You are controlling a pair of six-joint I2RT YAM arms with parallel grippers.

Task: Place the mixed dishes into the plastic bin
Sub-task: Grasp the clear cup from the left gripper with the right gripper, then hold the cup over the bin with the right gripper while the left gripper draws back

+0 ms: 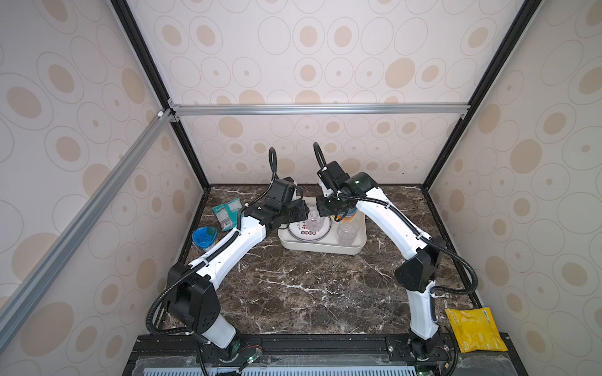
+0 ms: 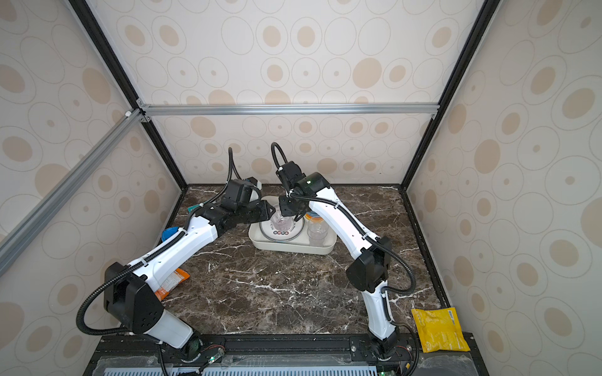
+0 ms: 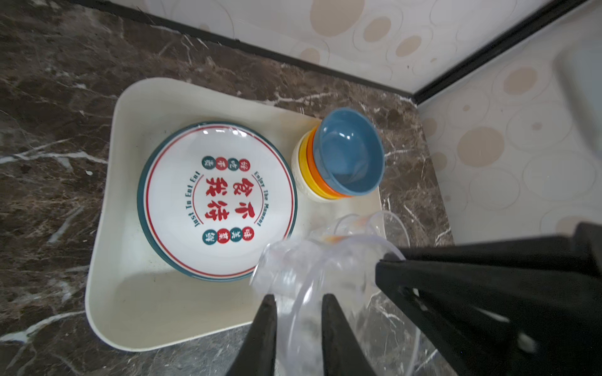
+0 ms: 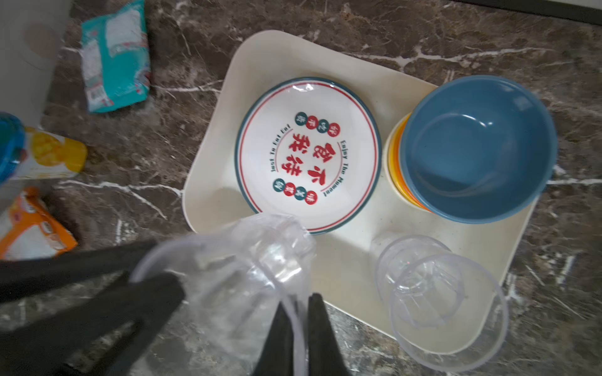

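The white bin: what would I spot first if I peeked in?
Over the plastic bin hangs a clear cup: the right end effector pinches its rim, the left end effector stands open around it. Inside lie a plate with red Chinese characters and, beside it, stacked bowls, blue on top.

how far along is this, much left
Done: plate, stacked bowls and nested clear cups sit in the bin. In hand: another clear cup above the bin, right gripper pinching its rim, left gripper open around it. Left: lower that cup in; no other dishes visible outside.
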